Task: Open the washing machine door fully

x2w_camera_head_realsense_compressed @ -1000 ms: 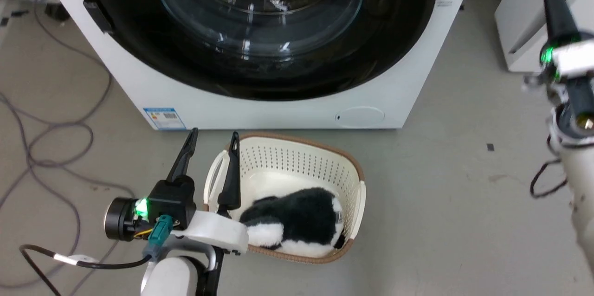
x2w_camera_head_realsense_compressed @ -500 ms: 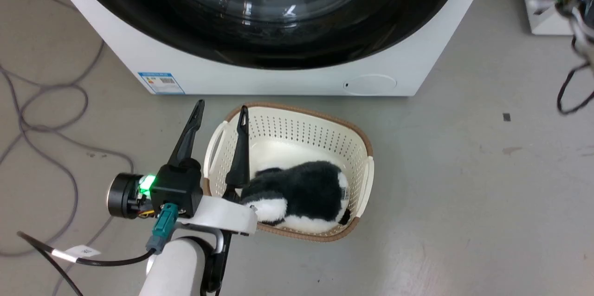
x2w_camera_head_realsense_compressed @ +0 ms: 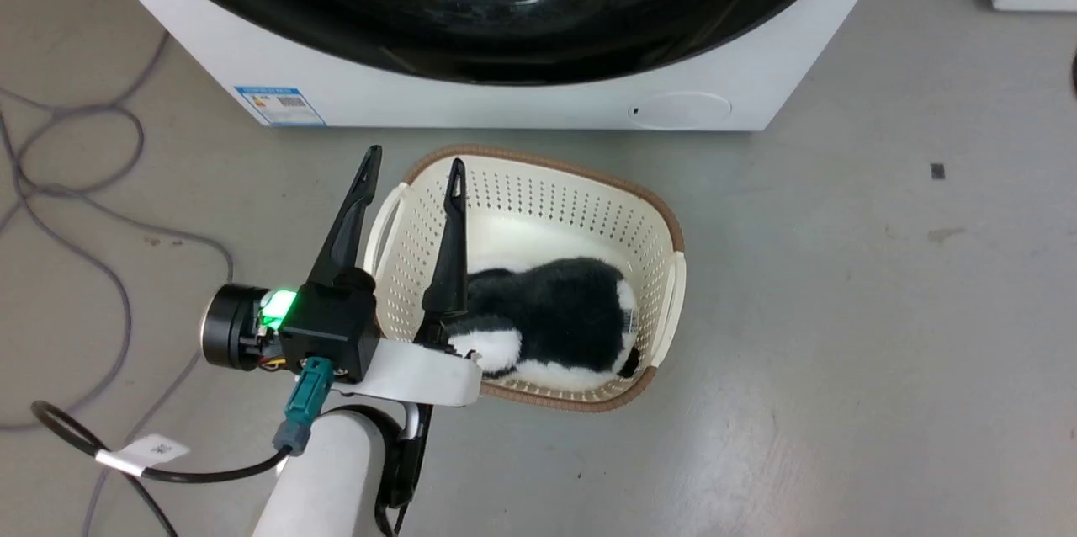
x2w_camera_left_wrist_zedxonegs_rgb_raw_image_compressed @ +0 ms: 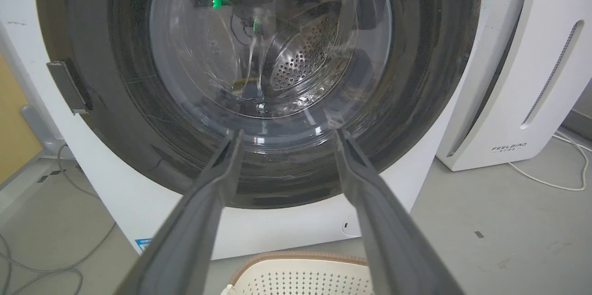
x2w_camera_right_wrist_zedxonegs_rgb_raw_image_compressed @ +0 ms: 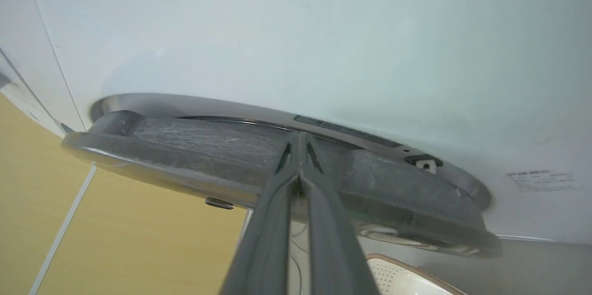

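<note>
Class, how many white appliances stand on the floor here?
2: the washing machine, behind the laundry basket, and a slim white tower appliance beside it, to the robot's right. Others may be out of frame.

Basket [x2w_camera_head_realsense_compressed: 547, 202] blocks floor [x2w_camera_head_realsense_compressed: 841, 310] in frt of washer [x2w_camera_head_realsense_compressed: 505, 105]

Head view: basket [x2w_camera_head_realsense_compressed: 572, 209] looked down on steeply. Washing machine door [x2w_camera_left_wrist_zedxonegs_rgb_raw_image_compressed: 273, 77] faced squarely from left wrist, skimmed edge-on, close, from right.

Left claw [x2w_camera_head_realsense_compressed: 415, 158]: two long dark fingers [x2w_camera_head_realsense_compressed: 347, 225], black housing [x2w_camera_head_realsense_compressed: 328, 331] with green indicator [x2w_camera_head_realsense_compressed: 278, 301], teal connector [x2w_camera_head_realsense_compressed: 301, 402], black cable [x2w_camera_head_realsense_compressed: 202, 474] bearing white tag [x2w_camera_head_realsense_compressed: 139, 453], white forearm [x2w_camera_head_realsense_compressed: 320, 478]. Right claw [x2w_camera_right_wrist_zedxonegs_rgb_raw_image_compressed: 299, 140]: dark grey.
</note>
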Controlling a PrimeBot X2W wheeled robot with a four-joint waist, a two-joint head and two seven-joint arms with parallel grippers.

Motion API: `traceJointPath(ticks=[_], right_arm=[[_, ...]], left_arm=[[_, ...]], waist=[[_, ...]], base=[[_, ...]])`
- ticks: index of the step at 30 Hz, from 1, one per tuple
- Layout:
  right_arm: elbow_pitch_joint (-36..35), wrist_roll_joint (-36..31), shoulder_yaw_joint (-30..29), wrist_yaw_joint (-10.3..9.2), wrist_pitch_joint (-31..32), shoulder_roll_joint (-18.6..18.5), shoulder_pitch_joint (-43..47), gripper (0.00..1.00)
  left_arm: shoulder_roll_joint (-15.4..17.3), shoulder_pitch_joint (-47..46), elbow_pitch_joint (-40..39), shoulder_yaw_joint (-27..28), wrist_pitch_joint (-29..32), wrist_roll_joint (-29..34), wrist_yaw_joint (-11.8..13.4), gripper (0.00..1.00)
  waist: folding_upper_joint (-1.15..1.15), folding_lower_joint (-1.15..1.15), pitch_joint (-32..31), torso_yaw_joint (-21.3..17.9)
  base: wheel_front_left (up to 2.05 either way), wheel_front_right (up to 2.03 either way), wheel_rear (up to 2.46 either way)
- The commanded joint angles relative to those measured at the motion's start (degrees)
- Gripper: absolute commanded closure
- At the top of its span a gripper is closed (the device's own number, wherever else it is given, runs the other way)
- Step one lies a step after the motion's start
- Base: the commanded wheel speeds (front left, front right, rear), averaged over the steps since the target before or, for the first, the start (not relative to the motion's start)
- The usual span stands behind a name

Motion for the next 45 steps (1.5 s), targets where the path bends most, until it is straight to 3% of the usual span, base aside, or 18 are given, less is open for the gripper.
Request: traceJointPath(ticks=[1,8,24,34,45], right_arm=[[2.3,3.6,3.5,0.32,1.5,-0.7,-4.0,1.00],[6.4,9.8,12.4,0.34,7.0,-0.5,-10.6,1.00],[15.2,22.0,22.9,0.39,24.1,0.5,-20.3,1.00],[11.8,21.9,22.9,0.39,27.8,1.1,-14.6,1.00],[5.9,22.9,22.2,0.39,26.9,-0.6,-7.6,1.00]], left_arm=[[0.1,-1.4,-0.2,-0.6,-0.7,-0.2,0.4,0.00],[0.1,-3.0,-0.1,-1.6,-1.5,-0.6,0.9,0.00],[0.1,-4.7,1.2,-3.2,-3.3,-1.3,1.8,0.00],[0.1,-3.5,2.0,-2.9,-3.3,-1.7,1.7,0.00],[0.1,-2.1,3.1,-2.8,-3.3,-1.6,1.5,0.00]], waist=[[0.00,-0.01,1.1,0.1],[0.00,-0.01,3.2,0.3],[0.00,-0.01,4.3,0.0],[0.00,-0.01,2.6,-0.5],[0.00,-0.01,0.2,-0.2]], base=[[0.00,0.00,0.00],[0.00,0.00,0.00],[0.00,0.00,0.00],[0.00,0.00,0.00],[0.00,0.00,0.00]])
